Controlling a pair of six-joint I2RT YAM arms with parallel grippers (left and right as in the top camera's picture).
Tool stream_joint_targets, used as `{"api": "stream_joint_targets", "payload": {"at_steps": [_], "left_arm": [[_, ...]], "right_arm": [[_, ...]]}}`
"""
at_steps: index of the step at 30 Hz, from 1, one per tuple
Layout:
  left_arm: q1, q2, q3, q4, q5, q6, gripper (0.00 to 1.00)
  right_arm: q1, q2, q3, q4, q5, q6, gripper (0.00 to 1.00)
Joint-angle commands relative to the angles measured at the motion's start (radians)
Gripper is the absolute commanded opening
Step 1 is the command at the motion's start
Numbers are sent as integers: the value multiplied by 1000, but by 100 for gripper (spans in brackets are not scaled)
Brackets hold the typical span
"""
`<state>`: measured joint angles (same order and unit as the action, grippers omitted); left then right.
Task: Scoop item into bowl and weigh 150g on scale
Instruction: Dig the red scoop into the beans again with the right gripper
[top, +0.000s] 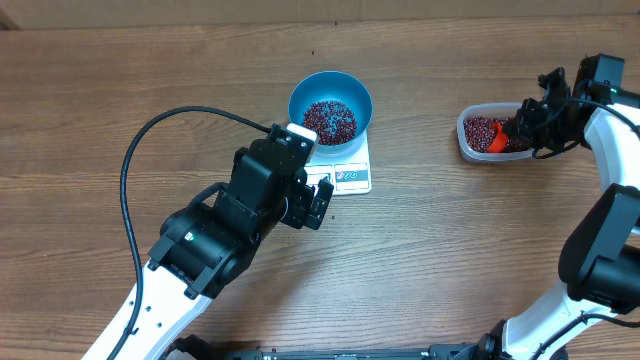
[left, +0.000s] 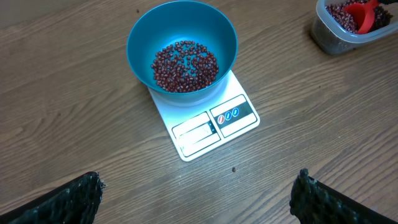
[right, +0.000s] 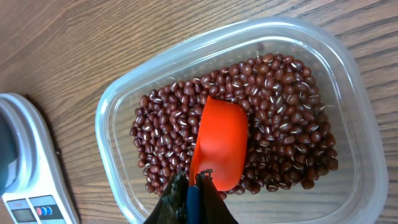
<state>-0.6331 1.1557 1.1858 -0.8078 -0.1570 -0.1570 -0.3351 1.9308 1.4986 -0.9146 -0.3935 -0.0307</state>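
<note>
Table (top: 90, 90) wood lies open between the scale (left: 214, 124) and the tub (right: 115, 109), which stand well apart, so the carry path looks free. The left gripper (left: 198, 180) hovers near the scale's front, jaws wide apart, holding nothing. The bowl (left: 146, 34) sits on the scale, overhanging its back edge. The right gripper (right: 189, 198) is clamped on the scoop (right: 219, 140), dipped among the tub's beans (right: 283, 124). Only 1 thin layer of beans covers the bowl's floor; the display is unreadable, so I judge more scoops remain.
</note>
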Motion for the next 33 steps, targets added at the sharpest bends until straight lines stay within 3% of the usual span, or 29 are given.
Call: {"api": "stream_joint_targets", "payload": {"at_steps": [1, 33], "left_arm": [[5, -17, 2, 0, -6, -7, 100], [5, -17, 2, 0, -6, -7, 99]], "right_arm": [[-8, 50, -8, -5, -6, -5, 4], [-71, 74, -8, 9, -70, -65, 4]]}}
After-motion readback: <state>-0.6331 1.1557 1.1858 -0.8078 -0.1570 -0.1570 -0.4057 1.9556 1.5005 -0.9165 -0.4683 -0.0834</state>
